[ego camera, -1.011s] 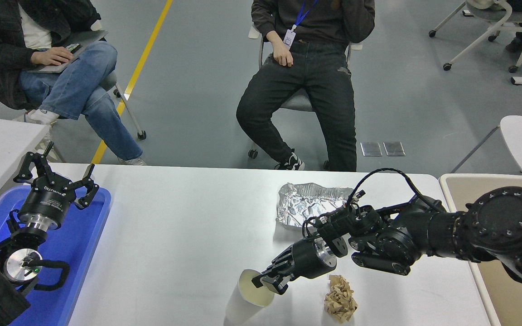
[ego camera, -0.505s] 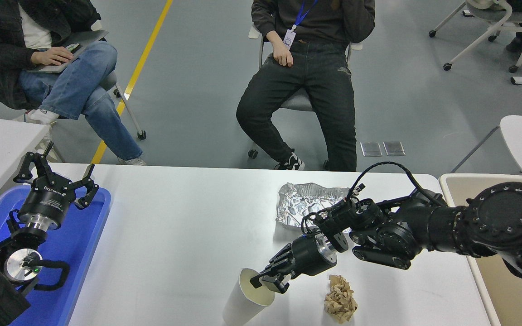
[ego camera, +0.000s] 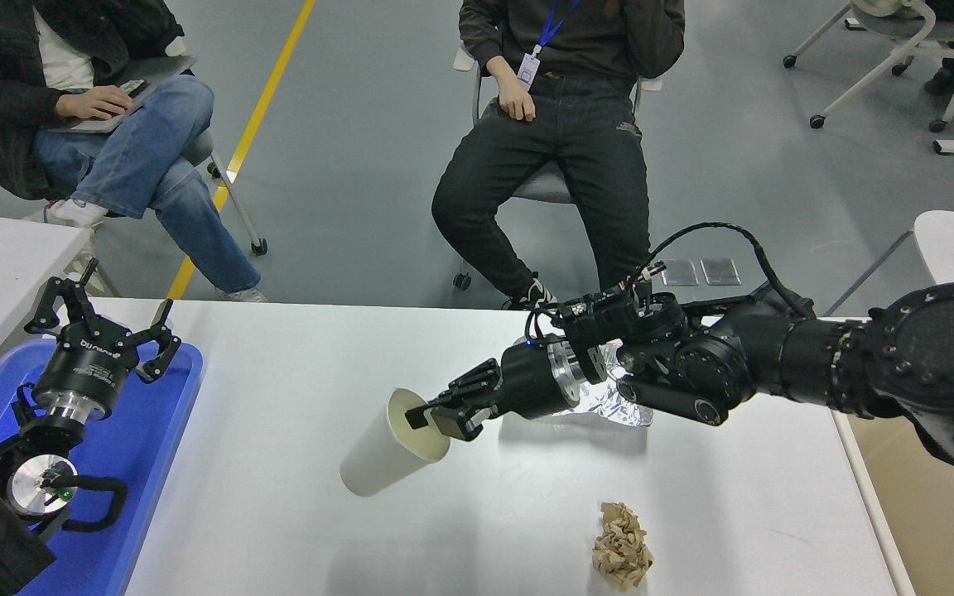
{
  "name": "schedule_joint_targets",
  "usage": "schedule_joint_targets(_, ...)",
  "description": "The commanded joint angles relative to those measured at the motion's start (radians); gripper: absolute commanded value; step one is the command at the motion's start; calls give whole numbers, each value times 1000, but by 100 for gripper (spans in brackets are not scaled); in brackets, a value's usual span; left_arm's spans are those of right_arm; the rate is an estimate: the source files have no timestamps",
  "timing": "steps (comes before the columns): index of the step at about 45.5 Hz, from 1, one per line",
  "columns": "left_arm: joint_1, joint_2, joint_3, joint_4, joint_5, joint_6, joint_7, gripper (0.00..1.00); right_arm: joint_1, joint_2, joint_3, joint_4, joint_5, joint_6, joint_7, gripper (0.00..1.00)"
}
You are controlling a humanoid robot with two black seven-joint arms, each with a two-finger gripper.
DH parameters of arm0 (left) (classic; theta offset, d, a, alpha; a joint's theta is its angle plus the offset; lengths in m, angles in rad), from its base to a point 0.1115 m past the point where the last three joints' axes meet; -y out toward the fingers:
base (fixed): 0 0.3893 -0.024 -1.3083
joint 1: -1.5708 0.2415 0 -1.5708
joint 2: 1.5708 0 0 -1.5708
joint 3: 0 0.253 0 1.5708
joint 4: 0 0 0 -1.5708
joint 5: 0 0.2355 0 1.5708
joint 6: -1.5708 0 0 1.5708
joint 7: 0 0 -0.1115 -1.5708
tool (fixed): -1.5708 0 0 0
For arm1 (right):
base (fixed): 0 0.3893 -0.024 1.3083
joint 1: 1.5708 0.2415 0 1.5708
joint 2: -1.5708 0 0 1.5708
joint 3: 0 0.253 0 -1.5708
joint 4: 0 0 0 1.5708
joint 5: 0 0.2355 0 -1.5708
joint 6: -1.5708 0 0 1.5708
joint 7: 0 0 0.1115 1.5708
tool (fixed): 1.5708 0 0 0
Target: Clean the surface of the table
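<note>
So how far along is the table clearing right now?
Nothing looks cleared yet: the blue tray shows no rubbish in its visible part. In hand: the right pincer grips the rim of the white paper cup, which hangs tilted above the table surface. Left: the crumpled brown paper near the front edge and the foil behind the right arm. The left pincer sits over the tray.

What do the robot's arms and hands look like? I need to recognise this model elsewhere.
Both arms are matte black, built of thick round joints. The right arm has a big joint ringed with small bolts, a silver wrist ring and a looping black cable. Its right hand has black linked fingers. The left hand has spread black fingers, white lettering on its body, a silver wrist ring and black cabling.
</note>
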Motion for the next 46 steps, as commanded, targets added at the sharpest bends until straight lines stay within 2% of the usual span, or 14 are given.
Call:
schedule_joint_targets(1, 0, 0, 0, 0, 0, 0, 0, 100, 63, 0, 22, -79, 172, 6, 1, 0)
schedule_joint_targets(15, 0, 0, 0, 0, 0, 0, 0, 100, 69, 0, 43, -252, 327, 32, -1, 0)
schedule_joint_targets(27, 0, 0, 0, 0, 0, 0, 0, 100, 45, -15, 42, -540, 487, 153, -11, 0)
schedule_joint_targets(35, 0, 0, 0, 0, 0, 0, 0, 100, -13, -63, 42, -706, 537, 222, -22, 0)
schedule_joint_targets(46, 0, 0, 0, 0, 0, 0, 0, 100, -95, -176, 43, -778, 579, 238, -70, 0)
